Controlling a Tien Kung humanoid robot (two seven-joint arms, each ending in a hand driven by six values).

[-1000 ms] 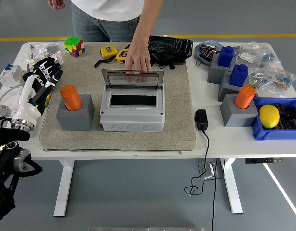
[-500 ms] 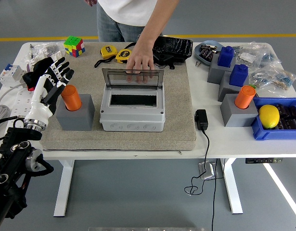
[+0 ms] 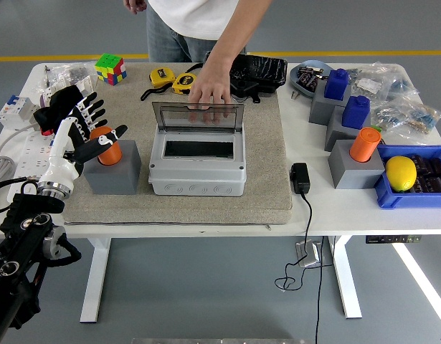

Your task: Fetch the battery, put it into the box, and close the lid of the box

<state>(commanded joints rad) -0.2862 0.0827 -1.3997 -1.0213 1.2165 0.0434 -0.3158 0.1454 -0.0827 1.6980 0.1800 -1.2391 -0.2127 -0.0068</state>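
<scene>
Head view: the left hand [image 3: 80, 129] is at the orange battery [image 3: 106, 145], which stands upright in a grey holder [image 3: 112, 168] just left of the box [image 3: 197, 159]. Its fingers [image 3: 91, 113] are spread wide behind the battery and the thumb crosses in front; whether any of them touches the battery cannot be told, and no grasp is closed. The box sits mid-mat [image 3: 263, 158] with its clear lid [image 3: 198, 117] raised at the back, and a person's hand [image 3: 208, 92] rests on the lid's top edge from the far side. The opening below the lid shows dark and appears empty. The right hand is out of view. A second orange cylinder [image 3: 364, 144] stands in another holder well to the right of the box, beside a lemon [image 3: 401, 173] in a blue tray [image 3: 414, 201]. Judged step: grasping the battery. To do it well, the fingers should wrap the exposed upper part, thumb opposing, then lift straight up so the battery clears the holder without tipping it, before carrying it right toward the box opening on the tabletop [image 3: 306, 215].
</scene>
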